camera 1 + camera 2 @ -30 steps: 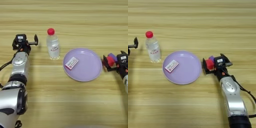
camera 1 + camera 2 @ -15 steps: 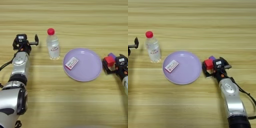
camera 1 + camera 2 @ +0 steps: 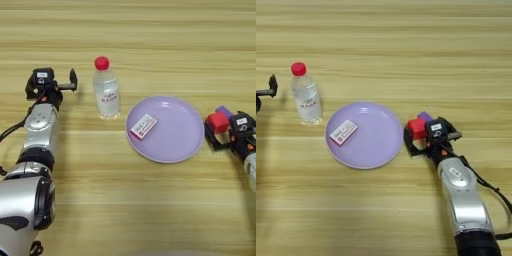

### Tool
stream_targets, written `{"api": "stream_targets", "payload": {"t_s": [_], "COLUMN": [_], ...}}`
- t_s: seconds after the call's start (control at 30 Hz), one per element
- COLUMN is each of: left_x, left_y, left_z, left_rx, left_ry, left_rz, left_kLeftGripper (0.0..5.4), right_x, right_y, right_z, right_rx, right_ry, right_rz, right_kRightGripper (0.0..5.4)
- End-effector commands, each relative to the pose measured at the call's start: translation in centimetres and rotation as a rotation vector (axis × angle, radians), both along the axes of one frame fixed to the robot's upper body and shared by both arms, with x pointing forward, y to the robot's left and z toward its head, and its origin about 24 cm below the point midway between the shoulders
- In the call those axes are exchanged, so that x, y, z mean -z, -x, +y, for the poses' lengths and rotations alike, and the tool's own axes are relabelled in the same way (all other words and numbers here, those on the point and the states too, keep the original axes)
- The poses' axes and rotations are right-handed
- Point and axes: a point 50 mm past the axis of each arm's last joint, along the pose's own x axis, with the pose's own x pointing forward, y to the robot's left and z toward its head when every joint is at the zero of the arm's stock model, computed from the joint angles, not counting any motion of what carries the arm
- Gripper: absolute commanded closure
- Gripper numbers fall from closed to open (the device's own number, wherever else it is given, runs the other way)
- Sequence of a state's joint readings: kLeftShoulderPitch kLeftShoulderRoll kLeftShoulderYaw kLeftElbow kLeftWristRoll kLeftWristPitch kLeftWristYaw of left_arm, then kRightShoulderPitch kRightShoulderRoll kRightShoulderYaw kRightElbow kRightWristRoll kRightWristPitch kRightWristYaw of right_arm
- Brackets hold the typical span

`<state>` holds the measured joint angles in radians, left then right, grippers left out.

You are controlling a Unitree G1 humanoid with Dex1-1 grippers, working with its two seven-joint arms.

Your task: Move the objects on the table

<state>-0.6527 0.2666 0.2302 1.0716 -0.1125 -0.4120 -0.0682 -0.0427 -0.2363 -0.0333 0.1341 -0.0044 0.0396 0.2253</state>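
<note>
Standing upright: bottle [image 3: 106, 88], cap up; R tool [image 3: 417, 141] round red cube [image 3: 416, 127].

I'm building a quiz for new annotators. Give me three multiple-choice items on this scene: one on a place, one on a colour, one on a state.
1. Where is the small card?
A. On the lilac plate
B. Under the bottle
C. Beside the left gripper

2. What colour is the bottle's cap?
A. Blue
B. Red
C. Green

3. How does the bottle stand?
A. On its side
B. Upside down
C. Upright

Answers:
A: the small card lies on the lilac plate.
B: the bottle has a red cap.
C: it stands upright on the table, cap on top.
</note>
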Motion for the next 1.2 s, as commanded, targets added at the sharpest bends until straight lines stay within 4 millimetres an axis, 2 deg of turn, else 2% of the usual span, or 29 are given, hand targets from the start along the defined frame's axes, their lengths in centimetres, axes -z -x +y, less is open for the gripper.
{"api": "stream_targets", "payload": {"t_s": [0.03, 0.37, 0.67, 0.97, 1.2], "left_x": [-0.7, -0.4, 1.1, 1.5, 1.4], "left_y": [-0.3, -0.3, 0.1, 0.1, 0.2], "left_z": [-0.3, -0.8, -1.4, -1.4, -1.3], "left_rx": [0.016, 0.039, 0.066, 0.059, 0.055], "left_ry": [-0.032, -0.062, -0.061, -0.068, -0.066], "left_rz": [-0.03, -0.013, 0.067, 0.093, 0.093], "left_kLeftGripper": [0.0, 0.0, 0.0, 0.0, 0.0], "right_x": [0.3, 0.4, 0.5, 0.4, -1.6], "right_y": [-0.1, -0.1, -0.1, -0.1, -0.3], "right_z": [0.2, 0.2, 0.3, 0.3, 0.5], "right_rx": [-0.012, -0.018, -0.019, -0.023, -0.031], "right_ry": [-0.014, -0.023, -0.031, -0.048, -0.064], "right_rz": [0.032, 0.04, 0.045, 0.046, -0.04], "right_kRightGripper": [0.7, 1.84, 2.84, 3.05, 3.06]}}
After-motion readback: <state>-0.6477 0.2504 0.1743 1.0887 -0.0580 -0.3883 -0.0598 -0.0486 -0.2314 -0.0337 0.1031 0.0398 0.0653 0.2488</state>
